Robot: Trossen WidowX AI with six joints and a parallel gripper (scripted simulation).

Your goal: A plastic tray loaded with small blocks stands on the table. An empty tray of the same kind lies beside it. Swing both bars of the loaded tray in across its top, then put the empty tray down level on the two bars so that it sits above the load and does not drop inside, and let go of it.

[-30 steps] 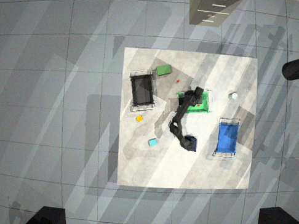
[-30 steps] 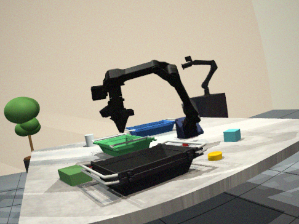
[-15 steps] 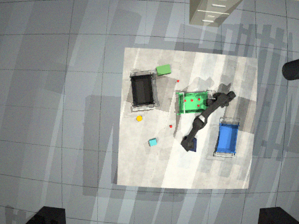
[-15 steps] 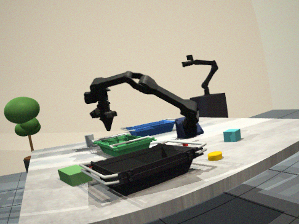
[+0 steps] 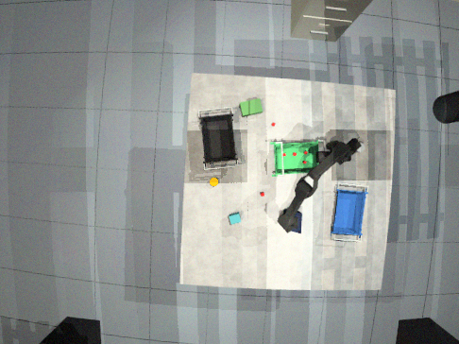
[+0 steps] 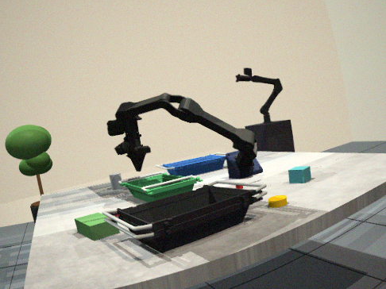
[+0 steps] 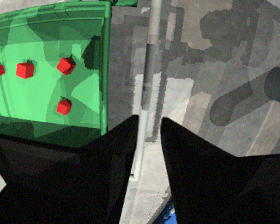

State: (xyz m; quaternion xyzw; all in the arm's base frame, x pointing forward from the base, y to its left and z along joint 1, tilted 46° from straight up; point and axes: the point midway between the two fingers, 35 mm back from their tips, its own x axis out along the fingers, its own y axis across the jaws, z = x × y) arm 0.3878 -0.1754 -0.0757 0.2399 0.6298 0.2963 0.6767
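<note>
The green tray (image 5: 293, 165) (image 6: 159, 194) (image 7: 30, 97) holds several red blocks (image 5: 295, 154) (image 7: 25, 70). One white wire bar (image 5: 282, 157) (image 6: 164, 183) lies across its top near the left end in the top view. The other bar (image 7: 155, 20) stands out beyond its right end. My gripper (image 6: 138, 170) (image 7: 149, 121) is slightly open and empty, above that outer bar; in the wrist view the bar passes below the gap between the fingertips. An empty blue tray (image 5: 349, 212) (image 6: 194, 164) and an empty black tray (image 5: 218, 138) (image 6: 191, 221) stand on the table, bars out over their ends.
A green block (image 5: 250, 107) (image 6: 96, 225) is beside the black tray. A yellow disc (image 5: 213, 181) (image 6: 277, 201) and a cyan block (image 5: 234, 218) (image 6: 299, 175) lie at the left in the top view. Loose red blocks (image 5: 273, 124) lie on the table. A grey cylinder (image 6: 115, 181) stands behind the green tray.
</note>
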